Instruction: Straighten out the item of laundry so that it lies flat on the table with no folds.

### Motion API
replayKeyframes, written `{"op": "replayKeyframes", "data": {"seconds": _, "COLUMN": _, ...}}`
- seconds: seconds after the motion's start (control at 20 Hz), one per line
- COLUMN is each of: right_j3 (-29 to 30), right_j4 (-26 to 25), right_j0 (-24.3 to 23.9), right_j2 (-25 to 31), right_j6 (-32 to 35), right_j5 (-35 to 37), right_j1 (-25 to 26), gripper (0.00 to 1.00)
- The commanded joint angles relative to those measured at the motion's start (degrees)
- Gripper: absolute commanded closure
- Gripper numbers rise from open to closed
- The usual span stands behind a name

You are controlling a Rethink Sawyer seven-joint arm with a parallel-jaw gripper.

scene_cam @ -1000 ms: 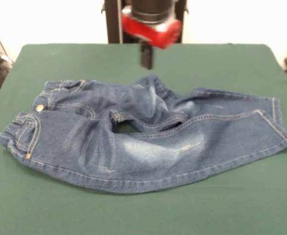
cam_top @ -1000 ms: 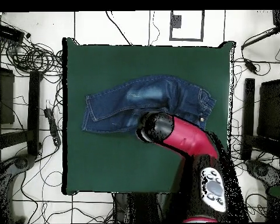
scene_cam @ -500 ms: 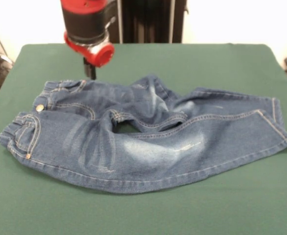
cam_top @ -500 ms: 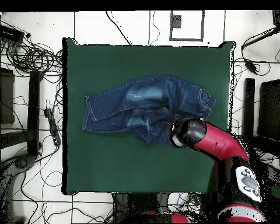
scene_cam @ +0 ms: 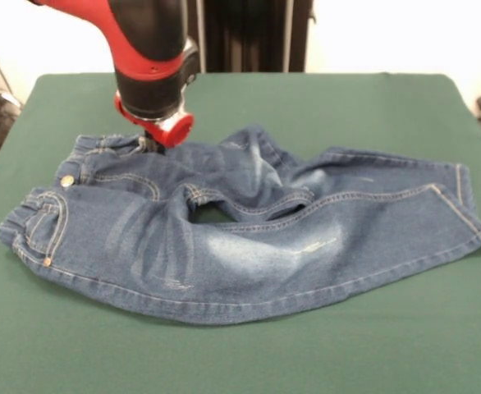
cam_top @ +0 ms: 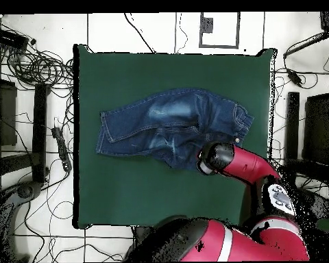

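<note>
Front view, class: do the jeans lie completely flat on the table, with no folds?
No: the jeans are bunched at the crotch, one leg folded over the other, leaving a gap where the table shows.

We could read no text, label, brand, number or sign anywhere: none showed on the small blue denim jeans (scene_cam: 240, 230), the dark green felt-covered worktop (scene_cam: 372, 345), or the red and black arm (scene_cam: 146, 49).

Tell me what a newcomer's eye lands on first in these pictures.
First the red and black arm, coming down at the far left of the front view, its gripper right at the jeans' far edge near the waistband. Next the jeans themselves, sprawled across the middle of the green table, one leg folded over the other with a small gap of table showing between them.
</note>
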Motion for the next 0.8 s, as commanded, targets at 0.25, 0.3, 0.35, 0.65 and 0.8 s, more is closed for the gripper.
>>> {"op": "replayKeyframes", "data": {"seconds": 0.25, "right_j3": -7.5, "right_j4": -6.1, "right_j0": -1.9, "right_j2": 10.5, "right_j6": -3.9, "right_j5": -11.0, "right_j1": 13.1, "gripper": 1.00}}
{"op": "replayKeyframes", "data": {"seconds": 0.3, "right_j3": -7.9, "right_j4": -6.8, "right_j0": -2.3, "right_j2": 10.6, "right_j6": -4.9, "right_j5": -10.3, "right_j1": 13.1, "gripper": 1.00}}
{"op": "replayKeyframes", "data": {"seconds": 0.35, "right_j3": -8.1, "right_j4": -7.7, "right_j0": -3.0, "right_j2": 10.8, "right_j6": -6.0, "right_j5": -9.7, "right_j1": 12.8, "gripper": 1.00}}
{"op": "replayKeyframes", "data": {"seconds": 0.65, "right_j3": -5.2, "right_j4": -13.6, "right_j0": -9.4, "right_j2": 13.1, "right_j6": -14.8, "right_j5": -3.5, "right_j1": 7.6, "gripper": 1.00}}
{"op": "replayKeyframes", "data": {"seconds": 0.8, "right_j3": -1.4, "right_j4": -17.8, "right_j0": -13.1, "right_j2": 14.2, "right_j6": -18.1, "right_j5": -2.6, "right_j1": 3.2, "gripper": 1.00}}
